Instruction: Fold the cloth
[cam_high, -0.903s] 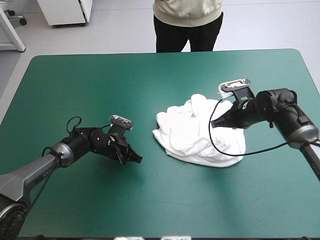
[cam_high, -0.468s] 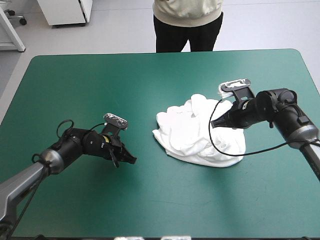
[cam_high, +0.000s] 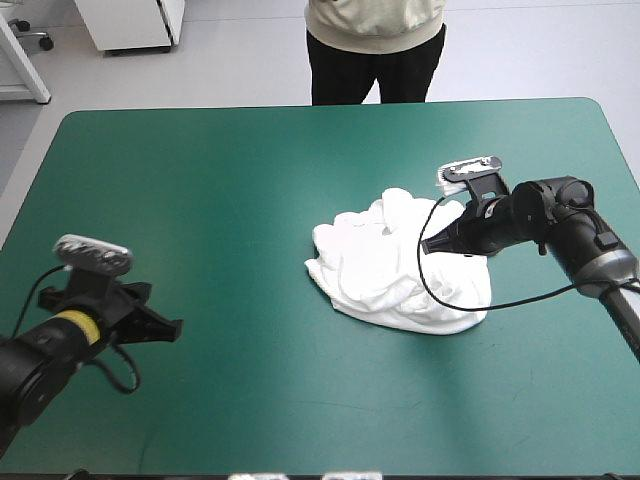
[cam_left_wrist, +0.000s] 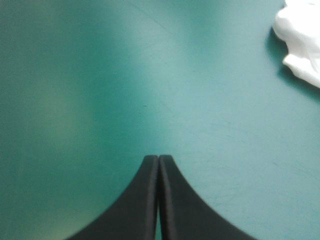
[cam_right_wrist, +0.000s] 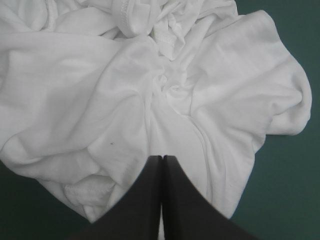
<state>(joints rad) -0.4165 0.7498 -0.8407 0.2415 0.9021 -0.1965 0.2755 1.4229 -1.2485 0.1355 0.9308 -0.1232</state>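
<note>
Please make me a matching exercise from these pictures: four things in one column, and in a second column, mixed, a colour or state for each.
1. T-shirt
2. left pincer
3. right pincer
4. cover

A. teal-green
B. shut, over the T-shirt
C. crumpled heap
D. shut, over bare cover

Pairs: 1-C, 2-D, 3-B, 4-A

no readable text or labels

High view overhead, wrist views low, all sharing T-shirt (cam_high: 400, 275)
</note>
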